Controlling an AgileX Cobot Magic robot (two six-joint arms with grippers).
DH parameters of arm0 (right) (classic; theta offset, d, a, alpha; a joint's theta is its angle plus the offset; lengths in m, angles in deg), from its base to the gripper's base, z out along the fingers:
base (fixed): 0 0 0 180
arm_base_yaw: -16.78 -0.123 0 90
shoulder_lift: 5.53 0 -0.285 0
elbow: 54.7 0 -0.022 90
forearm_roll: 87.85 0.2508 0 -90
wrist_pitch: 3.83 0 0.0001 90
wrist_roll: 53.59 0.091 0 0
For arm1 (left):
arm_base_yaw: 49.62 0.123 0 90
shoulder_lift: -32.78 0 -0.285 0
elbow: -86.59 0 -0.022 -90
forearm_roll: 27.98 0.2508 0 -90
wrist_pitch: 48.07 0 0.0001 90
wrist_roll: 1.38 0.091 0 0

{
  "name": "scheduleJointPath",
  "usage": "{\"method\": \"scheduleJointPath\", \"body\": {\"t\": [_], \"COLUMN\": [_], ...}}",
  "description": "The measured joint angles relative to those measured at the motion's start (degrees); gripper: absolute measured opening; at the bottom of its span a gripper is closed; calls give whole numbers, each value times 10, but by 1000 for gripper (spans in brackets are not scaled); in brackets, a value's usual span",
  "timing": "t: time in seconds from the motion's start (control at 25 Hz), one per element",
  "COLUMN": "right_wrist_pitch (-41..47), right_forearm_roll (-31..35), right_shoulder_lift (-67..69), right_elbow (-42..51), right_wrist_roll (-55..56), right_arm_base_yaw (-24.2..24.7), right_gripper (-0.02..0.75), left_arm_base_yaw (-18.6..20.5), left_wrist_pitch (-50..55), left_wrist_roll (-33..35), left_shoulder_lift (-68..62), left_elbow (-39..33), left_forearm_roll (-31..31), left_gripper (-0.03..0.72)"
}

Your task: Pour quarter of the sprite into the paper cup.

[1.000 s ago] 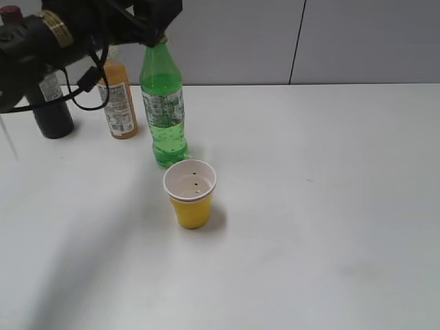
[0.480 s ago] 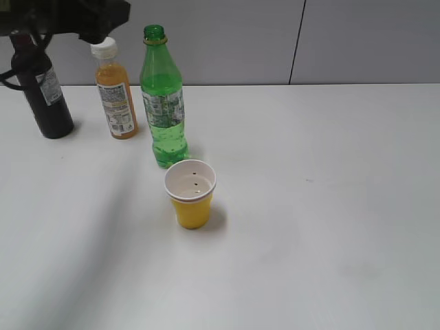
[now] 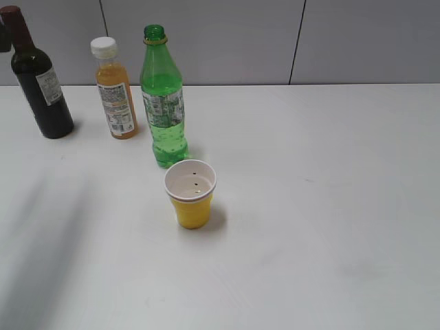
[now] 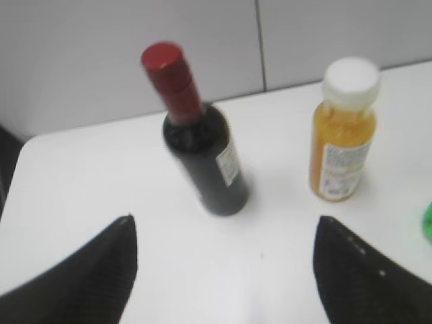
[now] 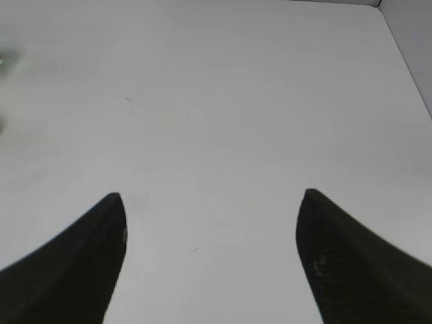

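The sprite (image 3: 163, 103), a tall green bottle with a green cap, stands upright on the white table in the exterior view. Only a green sliver of it (image 4: 428, 223) shows at the right edge of the left wrist view. The yellow paper cup (image 3: 190, 194) stands just in front of it, upright, with a few dark specks inside. My left gripper (image 4: 223, 226) is open and empty, above the table in front of the wine bottle. My right gripper (image 5: 210, 202) is open and empty over bare table. Only a dark bit of the left gripper shows at the left edge of the exterior view.
A dark wine bottle (image 3: 38, 82) with a red cap (image 4: 202, 145) stands at the back left. An orange-juice bottle (image 3: 115, 93) with a white cap (image 4: 341, 135) stands between it and the sprite. A grey wall runs behind the table (image 3: 330, 206).
My left arm was over the top of the sprite one second ago. It has drawn back to the left and is almost out of the exterior view. The bottle and cup have not moved.
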State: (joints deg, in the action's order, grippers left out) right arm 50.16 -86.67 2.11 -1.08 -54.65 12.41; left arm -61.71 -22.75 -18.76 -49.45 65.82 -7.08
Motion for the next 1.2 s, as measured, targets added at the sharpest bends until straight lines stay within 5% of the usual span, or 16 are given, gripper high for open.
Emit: {"method": "scheduleJointPath", "body": {"t": [0.32,0.52,0.68,1.2], "right_wrist_pitch": [0,0,0,0], "right_forearm_roll": [0,0,0,0], "right_shoulder_lift": [0,0,0,0], "right_elbow": [0,0,0,0], "right_wrist_roll": [0,0,0,0], "right_arm_base_yaw": [0,0,0,0], "right_gripper": [591,591,591,591], "left_arm_base_yaw": [105,181,209,211], "left_wrist_pitch": [127,196,219,281], "left_wrist_roll": [232,318,333,349], "left_shoulder_lift": [16,60,133,437], "left_elbow": [0,0,-23,-209], "left_forearm_roll": [-229,-298,-315,-372], "left_gripper": [607,601,594,591]}}
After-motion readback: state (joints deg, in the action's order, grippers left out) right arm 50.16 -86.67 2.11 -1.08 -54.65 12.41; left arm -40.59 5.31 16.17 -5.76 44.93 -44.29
